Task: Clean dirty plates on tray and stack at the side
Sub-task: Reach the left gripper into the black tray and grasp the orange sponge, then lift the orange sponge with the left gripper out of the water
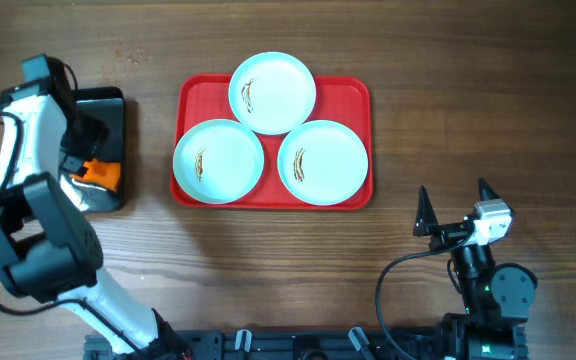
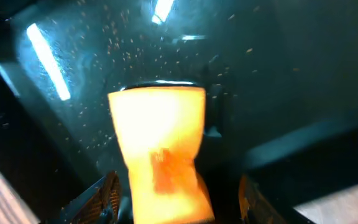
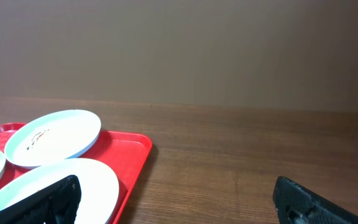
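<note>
Three white plates lie on the red tray (image 1: 353, 95): one at the back (image 1: 273, 92), one front left (image 1: 218, 160), one front right (image 1: 322, 161). Each has a small brown-yellow smear near its centre. My left gripper (image 1: 90, 170) is down over a black tray (image 1: 108, 105), open, with its fingers (image 2: 179, 208) on either side of an orange sponge (image 2: 160, 143). My right gripper (image 1: 453, 195) is open and empty above the table, front right of the red tray. In the right wrist view the plates are at the left, the nearest one behind the left finger.
The black tray stands left of the red tray on the wooden table (image 1: 468, 80). The red tray's right rim (image 3: 135, 155) lies just left of my right gripper's line. The right arm's base (image 1: 493, 290) sits at the front edge.
</note>
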